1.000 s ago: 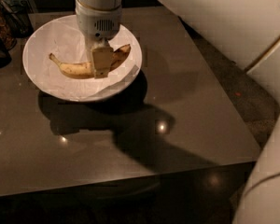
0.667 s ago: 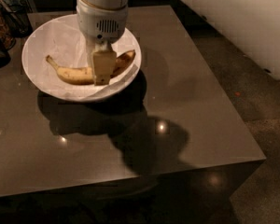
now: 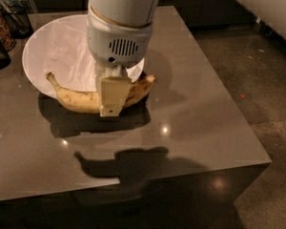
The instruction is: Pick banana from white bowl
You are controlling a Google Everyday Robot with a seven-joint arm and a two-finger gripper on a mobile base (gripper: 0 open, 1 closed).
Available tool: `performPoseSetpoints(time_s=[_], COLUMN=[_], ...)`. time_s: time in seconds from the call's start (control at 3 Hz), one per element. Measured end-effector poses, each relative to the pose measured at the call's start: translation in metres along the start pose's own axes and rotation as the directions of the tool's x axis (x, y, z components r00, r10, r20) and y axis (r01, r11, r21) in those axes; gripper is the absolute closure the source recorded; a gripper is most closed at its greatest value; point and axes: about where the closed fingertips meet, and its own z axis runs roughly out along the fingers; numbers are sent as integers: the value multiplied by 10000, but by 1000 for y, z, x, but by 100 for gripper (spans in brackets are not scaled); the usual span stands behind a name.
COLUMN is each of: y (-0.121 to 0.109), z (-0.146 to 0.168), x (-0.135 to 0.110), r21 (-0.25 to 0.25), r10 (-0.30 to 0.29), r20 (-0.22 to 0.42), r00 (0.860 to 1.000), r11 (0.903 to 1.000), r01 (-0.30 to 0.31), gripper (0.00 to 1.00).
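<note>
We see the pincer [image 3: 111, 102] just left of the frame's centre, hanging from a fat white plastic wrist with a round slotted grille. Its flat, cream-coloured finger [image 3: 113, 92] presses against the front of the banana [image 3: 76, 100]. The other finger is hidden behind the fruit, so the pincer is closed around the banana's middle.

The banana is a single curved fruit, yellow with brown freckles. Its dark stem points to the upper left and its blunt dark tip points right. It lies crosswise in the grip, across the lower rim of the white bowl [image 3: 38, 51] as we see it.

The bowl is wide and round with sloping sides, and crumpled white paper lines it. It sits in the upper left on a smooth, dark grey tabletop [image 3: 200, 113]. The glossy tabletop carries small glints of light and a banana-shaped shadow lower in the frame. At the right is a speckled stone floor [image 3: 267, 80].
</note>
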Motion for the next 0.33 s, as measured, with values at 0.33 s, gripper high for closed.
performPoseSetpoints(time_s=[0.33], y=[-1], z=[-3], x=[-3], r21=[177], r10=[-48], r20=[83], r00=[10000], r11=[9998], r01=[47], gripper=[100])
